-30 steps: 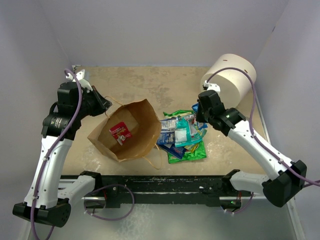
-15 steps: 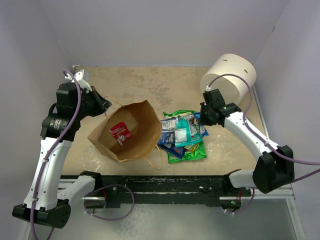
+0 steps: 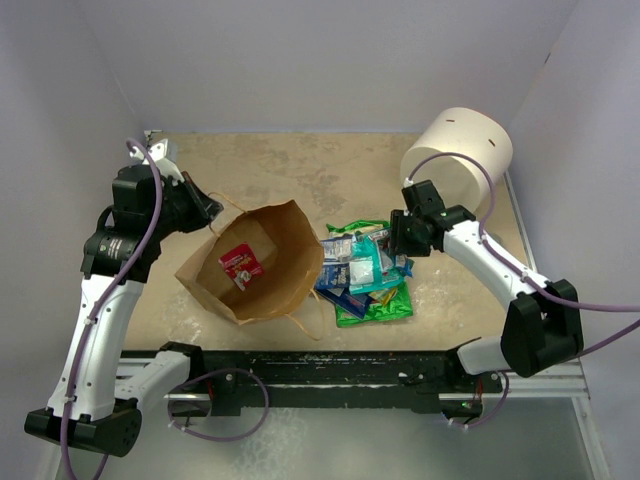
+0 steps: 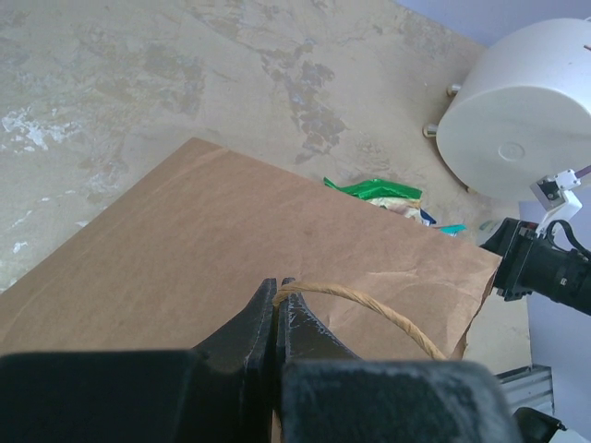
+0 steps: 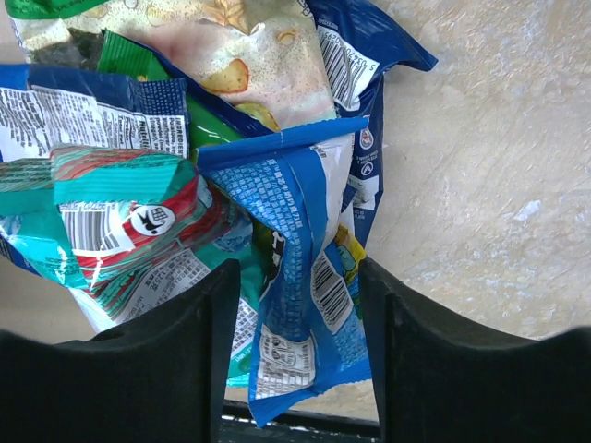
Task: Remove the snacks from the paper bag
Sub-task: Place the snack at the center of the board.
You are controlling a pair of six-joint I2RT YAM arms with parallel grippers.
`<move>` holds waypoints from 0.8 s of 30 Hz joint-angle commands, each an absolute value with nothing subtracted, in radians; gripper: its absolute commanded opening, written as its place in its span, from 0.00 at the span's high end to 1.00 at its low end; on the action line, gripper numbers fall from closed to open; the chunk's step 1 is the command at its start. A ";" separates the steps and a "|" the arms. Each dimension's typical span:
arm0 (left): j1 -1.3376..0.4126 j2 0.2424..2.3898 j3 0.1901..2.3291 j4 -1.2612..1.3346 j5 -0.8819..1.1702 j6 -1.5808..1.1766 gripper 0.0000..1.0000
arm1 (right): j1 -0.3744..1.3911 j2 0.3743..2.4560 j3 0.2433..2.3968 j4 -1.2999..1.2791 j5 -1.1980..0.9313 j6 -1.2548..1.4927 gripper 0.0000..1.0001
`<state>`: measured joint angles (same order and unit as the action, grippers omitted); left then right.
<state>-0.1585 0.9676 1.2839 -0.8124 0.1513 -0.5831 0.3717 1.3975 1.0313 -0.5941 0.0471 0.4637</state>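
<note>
Over the last 1 second the right arm folds in, its elbow [image 3: 540, 335] shifting left and away from the near edge. The right gripper [image 3: 396, 238] first backs slightly right, then comes left again, fingers spread around a blue packet [image 5: 300, 277] at the right edge of the snacks [image 3: 362, 272].

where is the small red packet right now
Top view: the red packet sits within the paper bag at left-centre, apart from the snack pile to its right.
</note>
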 commanded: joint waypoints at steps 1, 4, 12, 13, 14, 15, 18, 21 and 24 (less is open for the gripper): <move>-0.160 0.961 1.345 -0.737 0.124 -0.547 1.00 | 0.368 1.364 1.049 -0.626 0.002 0.439 0.42; -0.160 0.974 1.366 -0.737 0.114 -0.534 1.00 | 0.368 1.356 1.053 -0.631 0.002 0.432 0.38; -0.160 0.980 1.385 -0.741 0.089 -0.524 1.00 | 0.368 1.341 1.139 -0.699 0.033 0.378 0.25; -0.160 0.979 1.388 -0.741 0.081 -0.520 1.00 | 0.368 1.336 1.157 -0.705 0.035 0.366 0.22; -0.160 0.979 1.395 -0.741 0.069 -0.515 1.00 | 0.368 1.332 1.175 -0.707 0.037 0.353 0.19; -0.160 0.980 1.402 -0.743 0.052 -0.512 1.00 | 0.368 1.329 1.191 -0.707 0.037 0.340 0.18; -0.160 0.995 1.440 -0.752 -0.017 -0.492 1.00 | 0.367 1.334 1.247 -0.722 0.034 0.310 0.16; -0.159 1.018 1.494 -0.750 -0.109 -0.439 1.00 | 0.369 1.351 1.299 -0.750 0.050 0.269 0.16; -0.159 1.039 1.545 -0.704 -0.189 -0.339 1.00 | 0.369 1.352 1.329 -0.755 0.013 0.260 0.16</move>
